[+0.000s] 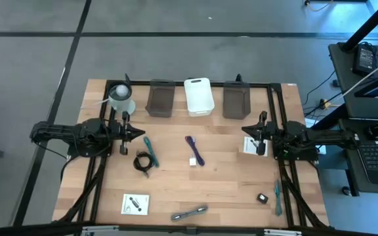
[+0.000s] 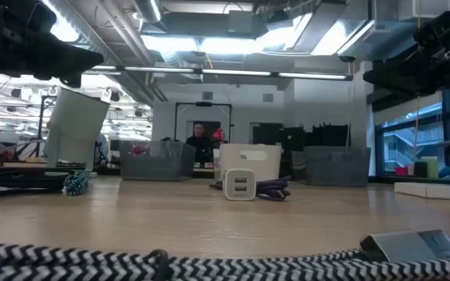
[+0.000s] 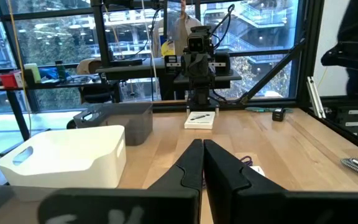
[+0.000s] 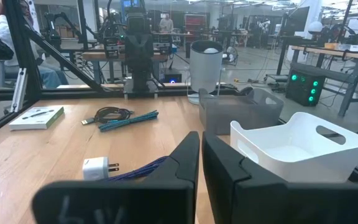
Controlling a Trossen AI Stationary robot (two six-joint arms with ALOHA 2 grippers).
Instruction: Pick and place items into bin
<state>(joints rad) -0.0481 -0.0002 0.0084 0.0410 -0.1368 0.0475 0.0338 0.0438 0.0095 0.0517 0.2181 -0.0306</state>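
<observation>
You see two arms, both matte black. The left arm (image 1: 71, 136) and the right arm (image 1: 314, 139) are made of blocky, angular segments. Each gripper has two flat black fingers (image 3: 188, 168) that narrow to a wedge tip.

We see a pale wooden table (image 1: 222, 174) bearing a white bin (image 1: 199, 96) between two grey bins (image 1: 161, 98), a purple strap (image 1: 195, 149) and a black coiled cable (image 1: 143, 161). A teal cord (image 1: 151, 149) lies by the cable, and a white box (image 1: 136, 204) carries a black print. Close to the low camera runs a black-and-white zigzag braided cord (image 2: 131, 261).

Three bins (image 1: 199, 96), two boxes (image 1: 135, 204), two teal cords (image 1: 150, 150).
</observation>
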